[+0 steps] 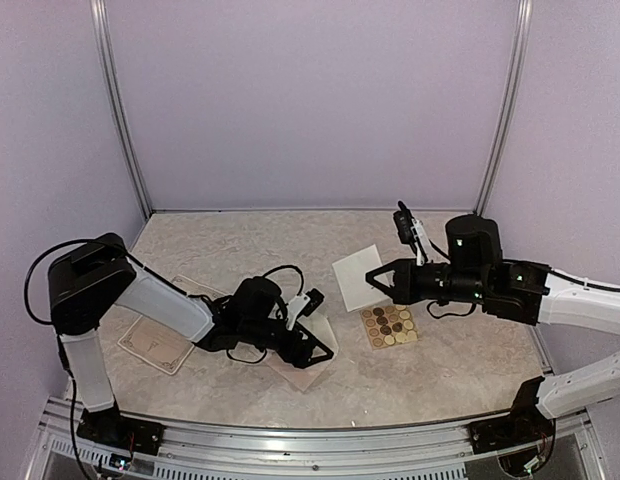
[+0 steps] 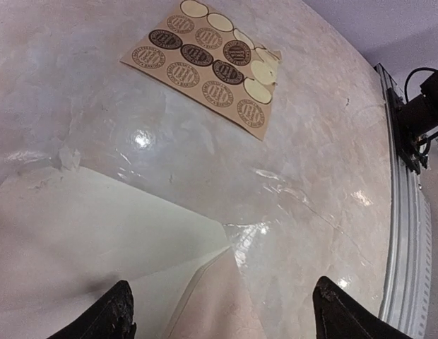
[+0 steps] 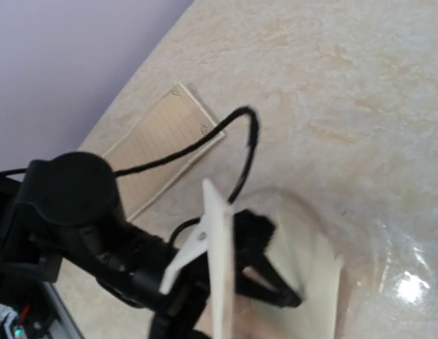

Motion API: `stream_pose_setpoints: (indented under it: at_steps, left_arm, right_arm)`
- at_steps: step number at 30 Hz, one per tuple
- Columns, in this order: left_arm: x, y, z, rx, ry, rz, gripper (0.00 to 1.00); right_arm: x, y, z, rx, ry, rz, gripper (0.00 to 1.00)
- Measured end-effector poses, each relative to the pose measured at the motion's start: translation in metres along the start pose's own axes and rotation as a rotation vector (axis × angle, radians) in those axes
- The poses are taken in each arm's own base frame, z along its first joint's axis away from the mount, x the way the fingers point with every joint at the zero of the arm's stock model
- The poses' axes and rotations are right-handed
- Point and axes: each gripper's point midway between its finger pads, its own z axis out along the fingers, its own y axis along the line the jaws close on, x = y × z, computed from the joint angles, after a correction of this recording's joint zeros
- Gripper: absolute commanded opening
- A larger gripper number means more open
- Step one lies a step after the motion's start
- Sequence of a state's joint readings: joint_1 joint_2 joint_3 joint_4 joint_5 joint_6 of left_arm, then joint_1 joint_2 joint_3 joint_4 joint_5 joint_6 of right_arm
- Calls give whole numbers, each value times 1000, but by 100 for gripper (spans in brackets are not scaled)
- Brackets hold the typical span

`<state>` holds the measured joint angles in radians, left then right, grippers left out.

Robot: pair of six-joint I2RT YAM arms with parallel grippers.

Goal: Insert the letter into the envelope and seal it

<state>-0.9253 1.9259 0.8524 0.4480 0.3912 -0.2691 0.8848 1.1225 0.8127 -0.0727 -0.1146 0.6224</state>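
My right gripper (image 1: pixel 374 282) is shut on the right edge of the letter (image 1: pixel 356 278), a stiff cream-white card held tilted above the table right of centre. The right wrist view shows that letter (image 3: pixel 220 261) edge-on, and my own fingers are hidden there. The cream envelope (image 1: pixel 302 378) lies flat near the front centre under my left gripper (image 1: pixel 318 354). In the left wrist view the envelope (image 2: pixel 99 233) fills the lower left. My left gripper (image 2: pixel 226 319) stands open low over its corner, one fingertip (image 2: pixel 114 316) above the paper and nothing between the fingers.
A square card of round brown and yellow stickers (image 1: pixel 388 325) lies beside the envelope on the right. One tan sheet lies at the left under the left arm. Glossy clear film (image 2: pixel 289 191) covers the table around the envelope. Purple walls enclose the table.
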Motion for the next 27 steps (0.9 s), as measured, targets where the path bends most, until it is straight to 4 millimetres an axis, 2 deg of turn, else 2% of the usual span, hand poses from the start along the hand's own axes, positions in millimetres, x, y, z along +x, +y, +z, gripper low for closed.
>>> stream_pose_setpoints:
  at_steps: [2,4,7,10,13,15,18,20,27]
  left_arm:
    - [4,-10,-16,20,-3,-12,83]
    - [-6,-22,-36,38,-45,-27,84]
    - [-42,-47,-72,92,-179,-54,85]
    - [-88,-79,-111,192,-348,-83,86]
    - [-112,-101,-134,274,-436,-112,85]
    - [-116,-110,-138,314,-447,-142,78]
    - [-114,-121,-138,362,-429,-183,55]
    - [-112,-130,-139,395,-419,-190,44]
    - [-109,-149,-142,462,-395,-199,8]
  right_arm:
    - [-1,4,-4,-23,-10,-3,0]
    - [1,9,-7,-61,-15,-8,0]
    - [5,21,-10,-142,-9,-24,0]
    - [6,41,-12,-262,0,-51,0]
    - [2,63,-17,-379,-12,-81,0]
    - [0,76,-20,-446,-22,-102,0]
    - [-3,88,-24,-512,-33,-124,0]
    - [-3,94,-25,-543,-34,-133,0]
    - [-4,101,-28,-582,-41,-142,0]
